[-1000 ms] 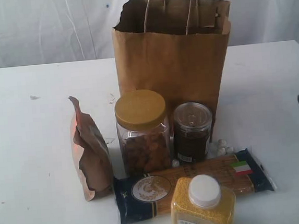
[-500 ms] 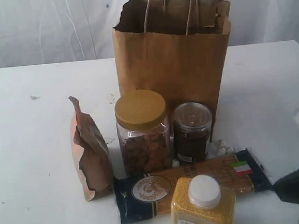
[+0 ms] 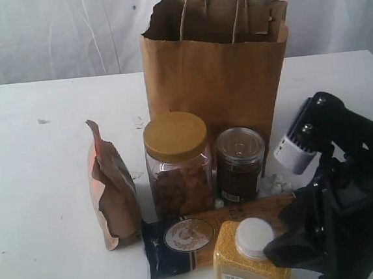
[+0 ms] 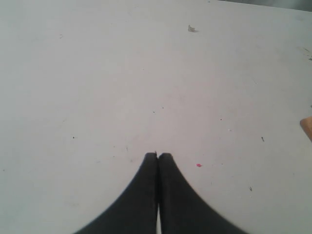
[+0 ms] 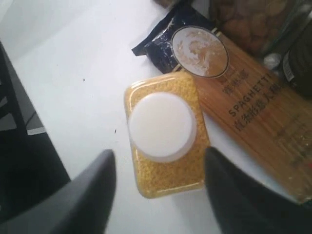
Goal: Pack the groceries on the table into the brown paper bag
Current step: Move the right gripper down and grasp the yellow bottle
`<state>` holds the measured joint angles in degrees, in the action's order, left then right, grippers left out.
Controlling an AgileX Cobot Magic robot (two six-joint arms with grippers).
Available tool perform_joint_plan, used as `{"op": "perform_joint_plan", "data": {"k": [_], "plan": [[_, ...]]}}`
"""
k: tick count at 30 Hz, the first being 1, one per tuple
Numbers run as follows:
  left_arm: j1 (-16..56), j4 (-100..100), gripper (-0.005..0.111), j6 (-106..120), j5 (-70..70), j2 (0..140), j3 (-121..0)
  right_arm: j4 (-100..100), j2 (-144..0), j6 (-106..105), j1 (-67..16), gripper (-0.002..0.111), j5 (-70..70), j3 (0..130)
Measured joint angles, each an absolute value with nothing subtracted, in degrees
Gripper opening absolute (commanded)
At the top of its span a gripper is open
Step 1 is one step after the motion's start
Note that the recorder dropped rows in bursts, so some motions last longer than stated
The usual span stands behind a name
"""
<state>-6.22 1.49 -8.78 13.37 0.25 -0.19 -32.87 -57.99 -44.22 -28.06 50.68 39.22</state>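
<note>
Right gripper (image 5: 160,157): I read it as about half open, still opening, and holding nothing. Its two dark fingers (image 5: 92,190) show blurred on either side of the bottle in my wrist camera.
White-capped yellow bottle (image 5: 165,170): it stands upright right between those fingers, cap up. I cannot tell whether either finger touches it. In the exterior view it sits at the near edge, with the arm's dark bulk covering its right side.
Long navy-ended spaghetti pack (image 5: 243,107): lies flat just beyond the bottle, its navy end with the round emblem towards the left of the exterior view.
Gold-lidded clear jar (image 3: 177,160): upright behind the pack.
Smaller dark jar (image 3: 239,164): upright just beside the gold-lidded one, on its right.
Tiny white pellets (image 3: 274,184): a small cluster by the dark jar's foot.
Coppery pouch (image 3: 112,185): stands on edge, left of the jars.
Brown paper bag (image 3: 214,78): upright and open-mouthed behind the jars, handles up.
Left gripper (image 4: 157,157): clenched, its tips pressed together on nothing, over bare table (image 4: 97,73), with none of the groceries near it.
</note>
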Motion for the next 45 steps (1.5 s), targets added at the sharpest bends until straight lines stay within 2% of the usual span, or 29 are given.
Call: {"op": "perform_joint_plan", "data": {"k": [2, 5, 18, 45], "plan": [[-6.2, 1.5, 0.0, -8.8, 13.4, 0.3, -0.2, -32.7, -58.0, -44.4, -28.1, 0.09, 49.3, 39.2], [-6.2, 1.5, 0.0, -8.8, 13.4, 0.3, -0.2, -32.6, -58.0, -45.2, -28.1, 0.096, 46.4, 39.2], [-6.2, 1.5, 0.0, -8.8, 13.4, 0.3, -0.2, -33.7, -63.6, -55.9, -29.9, 0.096, 44.4, 39.2], [-6.2, 1.5, 0.0, -8.8, 13.4, 0.3, -0.2, -33.7, -74.5, -57.8, -32.6, 0.093, 38.3, 39.2]]}}
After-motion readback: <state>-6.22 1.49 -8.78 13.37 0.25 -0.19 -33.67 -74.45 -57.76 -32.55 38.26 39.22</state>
